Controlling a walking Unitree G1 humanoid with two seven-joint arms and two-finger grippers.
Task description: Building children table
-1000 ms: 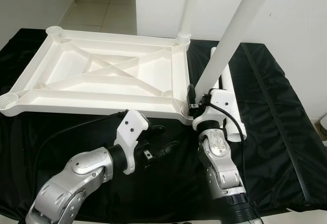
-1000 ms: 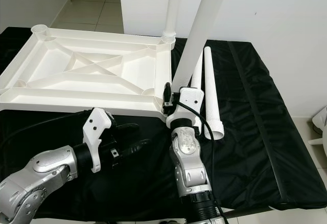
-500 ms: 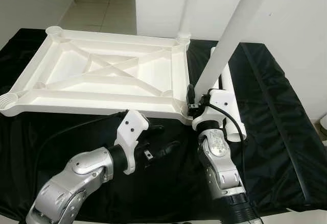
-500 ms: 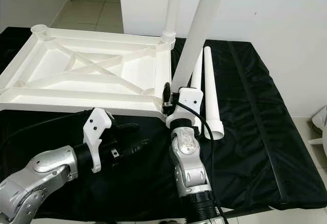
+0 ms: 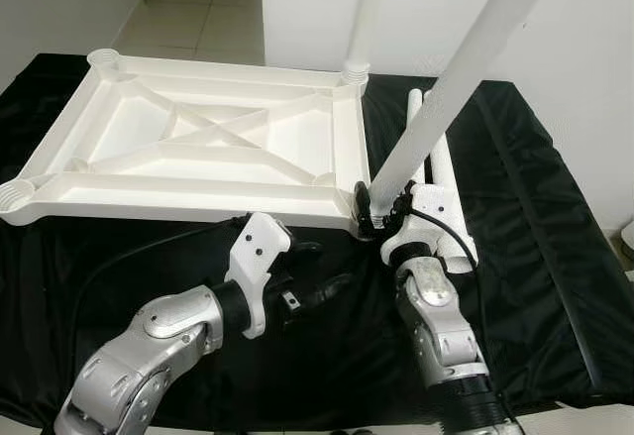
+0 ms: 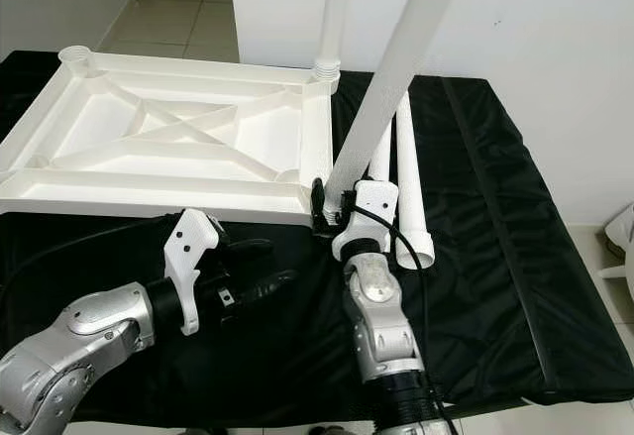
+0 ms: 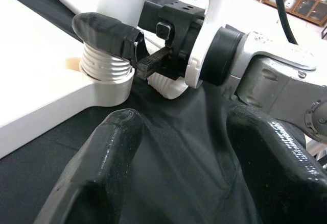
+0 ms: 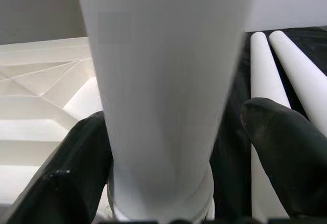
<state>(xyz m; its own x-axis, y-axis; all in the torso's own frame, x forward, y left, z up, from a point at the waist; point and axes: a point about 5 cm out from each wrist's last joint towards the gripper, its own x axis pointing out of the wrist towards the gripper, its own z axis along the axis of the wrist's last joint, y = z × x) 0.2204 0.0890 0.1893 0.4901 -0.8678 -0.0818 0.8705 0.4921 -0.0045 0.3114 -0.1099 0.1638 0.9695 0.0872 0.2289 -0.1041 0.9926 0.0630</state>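
The white table leg (image 5: 451,93) stands tilted, its foot in the threaded corner socket (image 7: 104,71) of the upturned table top (image 5: 198,148), at about four o'clock on the frame. My right gripper (image 5: 371,207) has it: fingers (image 8: 76,183) spread wide, touching the leg near its base. My left gripper (image 5: 317,271) hangs open over the black cloth (image 5: 535,257), holding nothing. Two spare legs (image 6: 411,182) lie beside it at three o'clock.

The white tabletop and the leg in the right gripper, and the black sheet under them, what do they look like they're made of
The tabletop looks like moulded plastic: matte white, with cast ribs crossing its underside and ridged corner sockets. The leg held by the right gripper seems to be the same smooth white plastic, a tapered tube. The black sheet looks like thin synthetic fabric, creased with a faint sheen.
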